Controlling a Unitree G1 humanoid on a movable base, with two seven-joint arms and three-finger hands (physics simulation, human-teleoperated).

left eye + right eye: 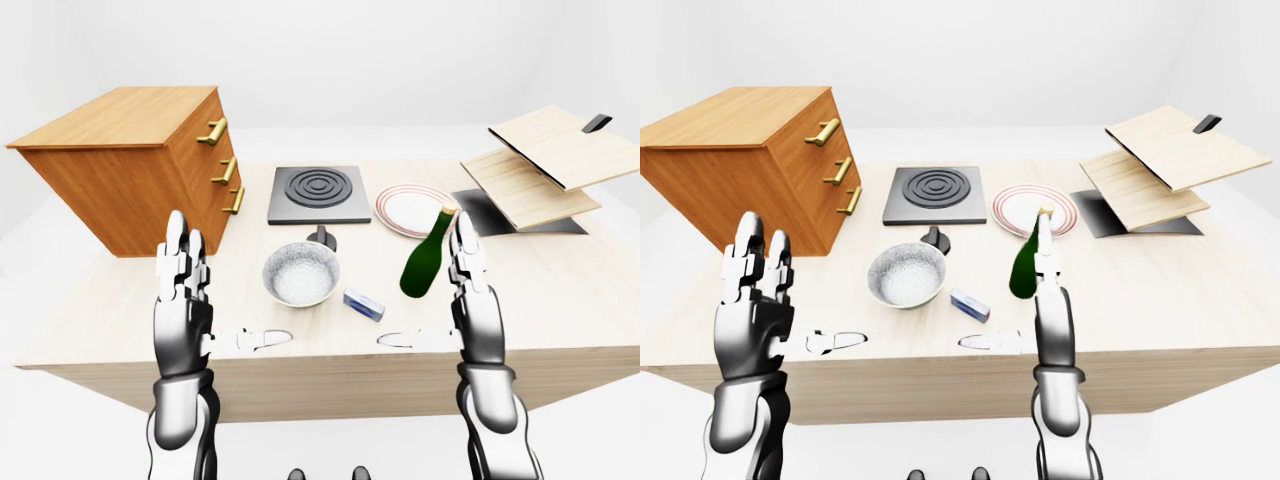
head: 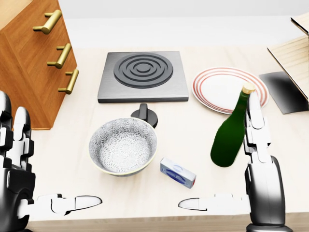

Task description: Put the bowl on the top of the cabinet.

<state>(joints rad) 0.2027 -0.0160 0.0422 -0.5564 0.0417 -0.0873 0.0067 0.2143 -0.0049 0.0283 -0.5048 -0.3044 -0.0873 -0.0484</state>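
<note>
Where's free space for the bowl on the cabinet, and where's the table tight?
The cabinet top is bare wood edge to edge. Table is crowded around the bowl: knob above, blue box and bottle to its right. Bare strip between bowl and cabinet.

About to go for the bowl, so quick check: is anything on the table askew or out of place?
No. The green bottle is upright, clear of the fingers of the open right hand. The bowl sits upright and looks empty.
</note>
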